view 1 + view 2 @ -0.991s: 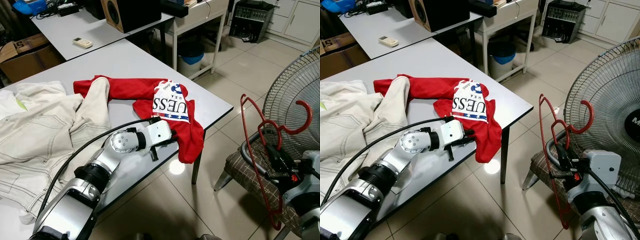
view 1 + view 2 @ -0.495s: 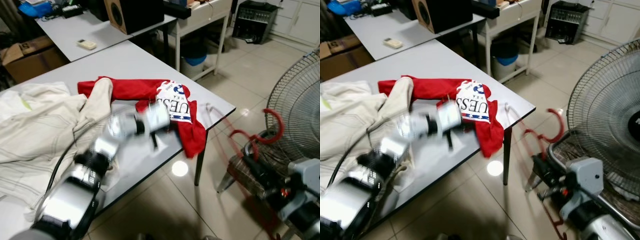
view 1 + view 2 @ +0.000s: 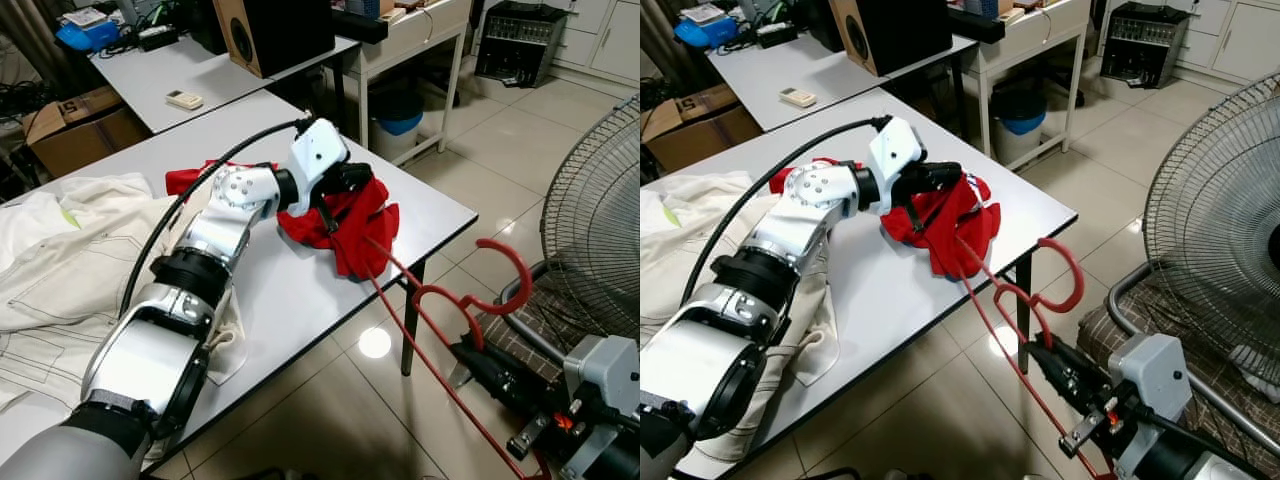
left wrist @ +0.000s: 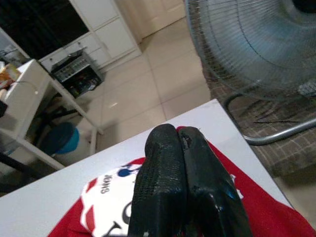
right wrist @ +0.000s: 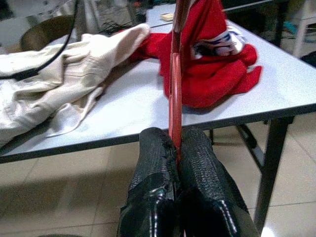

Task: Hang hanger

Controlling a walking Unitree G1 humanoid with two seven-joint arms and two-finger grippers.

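Right gripper point(image 5: 175, 163) clamps the thin red hanger point(image 3: 992, 290), its far end in the crumpled red shirt point(image 3: 345, 215) on the smooth grey table point(image 3: 290, 300); left gripper point(image 4: 180, 182) pinches that soft cloth, lettering unreadable.

Grey tables point(image 3: 270, 290) stand on a glossy tiled floor point(image 3: 330, 420) beside a large fan point(image 3: 1225, 230).

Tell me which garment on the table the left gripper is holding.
The red T-shirt with the white printed patch, bunched near the table's corner. The left gripper is shut on it; the cream jacket lies spread and untouched further along the table.
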